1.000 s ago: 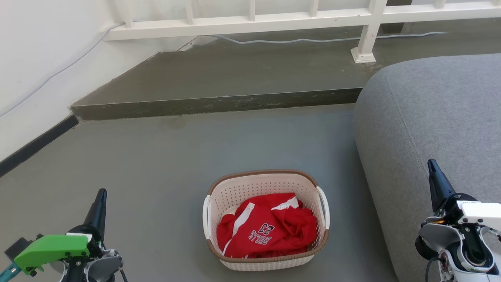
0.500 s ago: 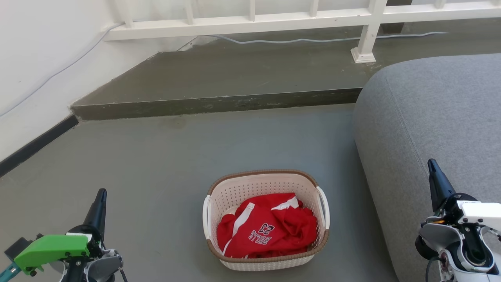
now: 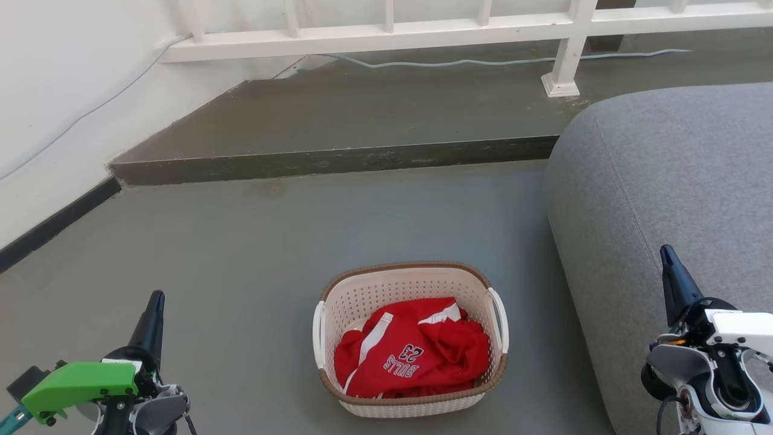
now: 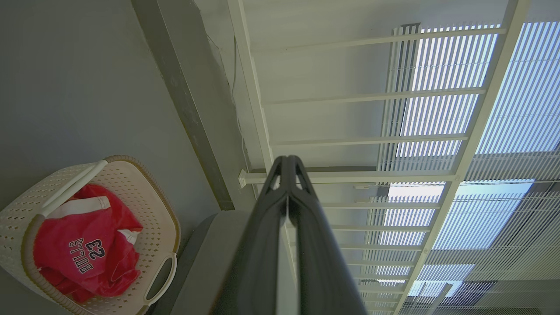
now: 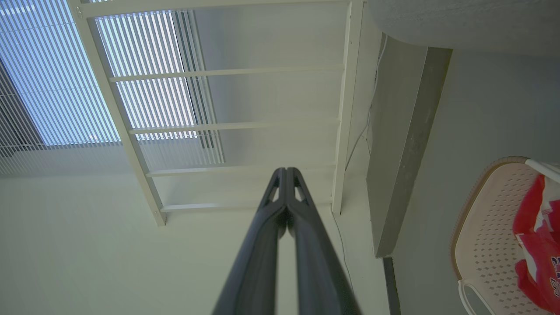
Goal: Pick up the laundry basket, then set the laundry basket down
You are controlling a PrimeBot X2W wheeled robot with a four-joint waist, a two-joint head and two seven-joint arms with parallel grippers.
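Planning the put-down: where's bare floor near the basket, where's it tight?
Bare floor left of the laundry basket out to the baseboard, and ahead up to the step. Tight on its right: narrow strip before the grey sofa.

We are seeing bright daylight coming through the white slatted window blinds (image 4: 516, 109), leaving the grey concrete floor (image 3: 241, 272) evenly lit, while wrist views are bending straight lines.

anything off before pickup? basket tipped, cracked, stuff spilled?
Nothing stands out. The laundry basket sits upright on the floor, with the red jersey fully inside it. No spill or damage is visible. The left gripper and right gripper are shut and well apart from the basket.
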